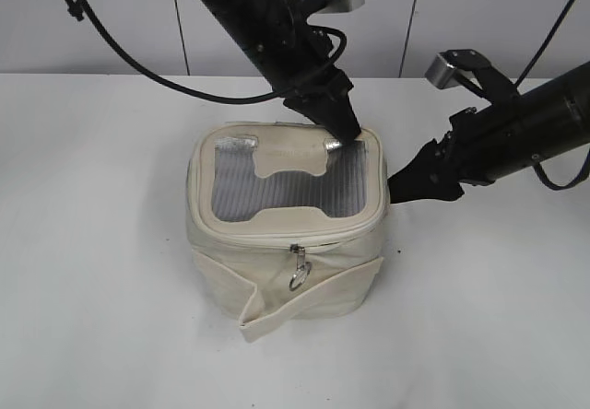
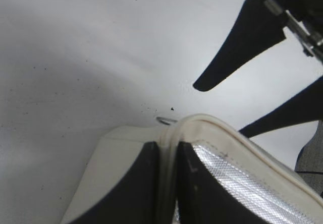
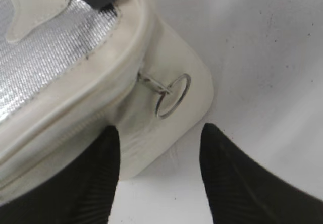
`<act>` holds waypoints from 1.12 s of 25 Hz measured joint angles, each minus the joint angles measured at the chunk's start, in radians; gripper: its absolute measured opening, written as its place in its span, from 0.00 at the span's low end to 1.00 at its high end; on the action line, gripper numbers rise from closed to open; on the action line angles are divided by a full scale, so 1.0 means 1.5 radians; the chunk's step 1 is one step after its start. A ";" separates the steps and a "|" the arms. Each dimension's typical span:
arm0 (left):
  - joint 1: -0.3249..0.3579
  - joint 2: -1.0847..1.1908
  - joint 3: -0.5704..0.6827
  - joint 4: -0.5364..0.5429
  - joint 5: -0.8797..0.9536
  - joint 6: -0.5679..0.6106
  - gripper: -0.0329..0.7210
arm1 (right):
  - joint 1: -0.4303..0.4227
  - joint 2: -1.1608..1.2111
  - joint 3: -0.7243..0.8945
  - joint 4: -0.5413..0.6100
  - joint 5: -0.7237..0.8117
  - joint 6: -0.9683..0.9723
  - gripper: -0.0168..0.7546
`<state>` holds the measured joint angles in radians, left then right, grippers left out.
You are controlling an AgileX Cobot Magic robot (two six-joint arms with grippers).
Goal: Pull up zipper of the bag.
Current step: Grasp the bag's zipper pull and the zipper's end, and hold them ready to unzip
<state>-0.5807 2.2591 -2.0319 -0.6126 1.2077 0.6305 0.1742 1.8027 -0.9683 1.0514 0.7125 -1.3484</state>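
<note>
From the exterior view, the small boxy cream fabric bag (image 1: pixel 286 229) with its grey mesh top panel stands near the middle of the white bench (image 1: pixel 92 243). Its thin cream zipper track (image 1: pixel 240 239) runs round the top rim, and a small silver slider with a dangling round ring pull (image 1: pixel 297 275) hangs at the front face. The left tool (image 1: pixel 343 133) presses down at the back right corner of the rim; the right tool (image 1: pixel 398 185) sits just beside the bag's right side, below the rim and well apart from that front ring. The risk here, as I judge it, is that the soft bag buckles or slides if the left hold slips, since nothing else anchors it.

In the left wrist view, the left tool (image 2: pixel 168 183) is clamped on the cream piping of the rim, one finger either side of it. The hold looks narrow, so a sideways tug could pull the fabric free. The right tool's two dark fingers (image 2: pixel 237 47) show beyond, spread apart above the bench.

In the right wrist view, the right tool (image 3: pixel 159 176) is parted wide with nothing between its fingers. A silver ring pull (image 3: pixel 172 95) lies flat against the cream side wall, just ahead of the gap and slightly above it. Because the ring is thin and lies flush on the fabric, closing could pinch cloth instead, or miss the ring altogether.
</note>
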 joint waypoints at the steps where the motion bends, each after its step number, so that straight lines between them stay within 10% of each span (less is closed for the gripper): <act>1: 0.000 0.000 0.000 0.000 0.000 0.000 0.14 | 0.000 0.005 0.000 0.016 -0.001 -0.015 0.55; 12: 0.000 0.000 0.001 -0.001 -0.001 0.000 0.14 | 0.001 0.058 -0.002 0.118 -0.007 -0.135 0.52; 20: 0.000 0.000 0.001 -0.006 -0.001 0.000 0.14 | 0.001 0.069 -0.023 0.169 -0.010 -0.179 0.08; 28: 0.000 0.000 0.002 -0.006 -0.002 0.000 0.14 | 0.001 0.058 -0.023 0.036 -0.010 0.003 0.03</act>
<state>-0.5807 2.2591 -2.0290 -0.6210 1.2054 0.6305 0.1752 1.8896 -1.0035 1.1050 0.6972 -1.3444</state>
